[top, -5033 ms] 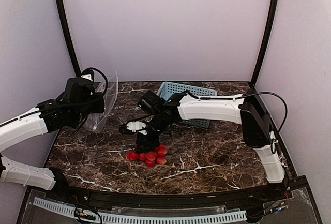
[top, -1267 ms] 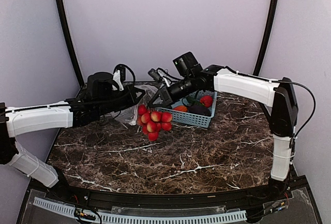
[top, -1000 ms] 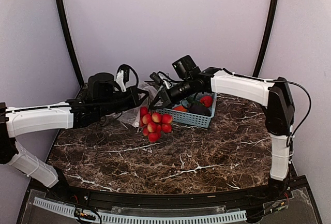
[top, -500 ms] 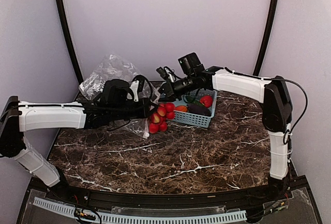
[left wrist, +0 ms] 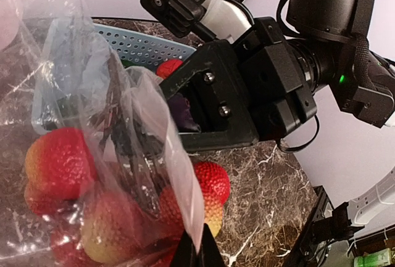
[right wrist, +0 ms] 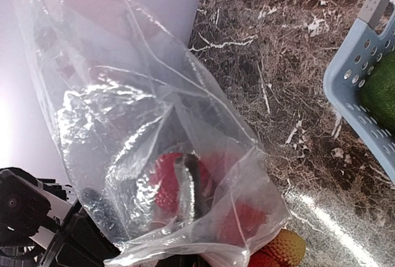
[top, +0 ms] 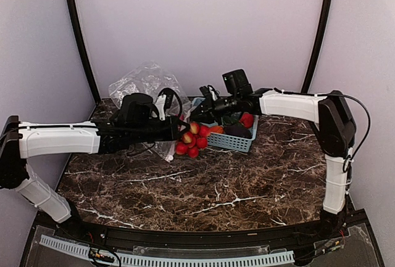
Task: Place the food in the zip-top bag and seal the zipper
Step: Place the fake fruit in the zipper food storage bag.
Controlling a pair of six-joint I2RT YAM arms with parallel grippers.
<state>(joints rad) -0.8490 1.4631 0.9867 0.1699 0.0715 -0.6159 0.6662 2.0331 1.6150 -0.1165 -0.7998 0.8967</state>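
The clear zip-top bag (top: pixel 143 84) is held up at the back left, its mouth down toward the cluster of red-yellow balls (top: pixel 192 139). My left gripper (top: pixel 179 132) is shut on the bag's edge (left wrist: pixel 185 208), its tips at the bottom of the left wrist view (left wrist: pixel 199 252). My right gripper (top: pixel 197 118) reaches into the bag mouth and is shut on the cluster's stem; a dark finger (right wrist: pixel 191 187) shows through the plastic among red balls (right wrist: pixel 165 174). Most balls (left wrist: pixel 58 163) lie behind the plastic; several balls are outside. I cannot make out the zipper.
The light blue lattice basket (top: pixel 244 144) stands behind the cluster, holding a red strawberry (top: pixel 247 119), purple eggplant (top: pixel 237 131), orange mango (top: pixel 216 129) and green pepper (top: pixel 229 119). The basket also shows in the right wrist view (right wrist: pixel 350 88). The purple back wall is close behind.
My left gripper held the bag and moved right, bringing its mouth over the cluster. My right gripper rose and shifted slightly right, and the cluster moved from lying on the table to partly inside the bag.
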